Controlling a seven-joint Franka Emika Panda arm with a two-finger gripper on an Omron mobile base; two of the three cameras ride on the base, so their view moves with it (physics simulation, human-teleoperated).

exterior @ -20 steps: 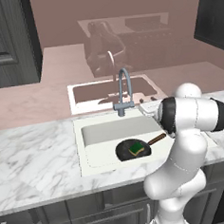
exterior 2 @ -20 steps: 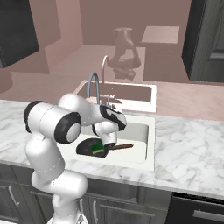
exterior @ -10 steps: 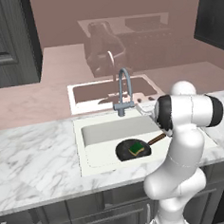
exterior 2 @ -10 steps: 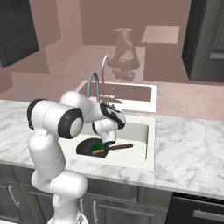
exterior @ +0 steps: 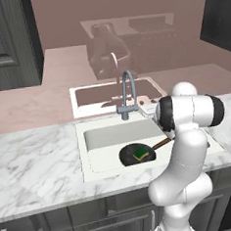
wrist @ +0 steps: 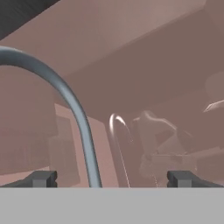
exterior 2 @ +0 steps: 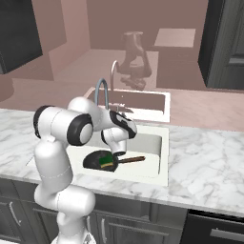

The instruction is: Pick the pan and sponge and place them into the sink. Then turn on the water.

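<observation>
The black pan [exterior: 127, 156] lies in the white sink [exterior: 87, 150], its brown handle pointing right. On the pan rests the yellow-and-green sponge [exterior: 140, 154]. From the right base view, pan [exterior 2: 95, 162] and sponge [exterior 2: 107, 161] sit at the front of the sink [exterior 2: 162, 159]. My gripper [wrist: 113, 179] is open and holds nothing. It hangs above the basin's back right and faces the grey gooseneck faucet [wrist: 72, 103], which arcs close in front, left of centre. No water runs from the faucet [exterior: 128, 89].
Marble counter [exterior: 37, 163] surrounds the sink on both sides. The pink back wall [exterior: 78, 51] mirrors the basin, faucet and arm. Dark cabinets stand at the upper left [exterior: 6, 42] and upper right. My white forearm [exterior 2: 102, 124] reaches over the basin.
The hand has lifted away from the pan and swung toward the faucet. Pan and sponge have stayed put in the sink. The jaws remain open.
</observation>
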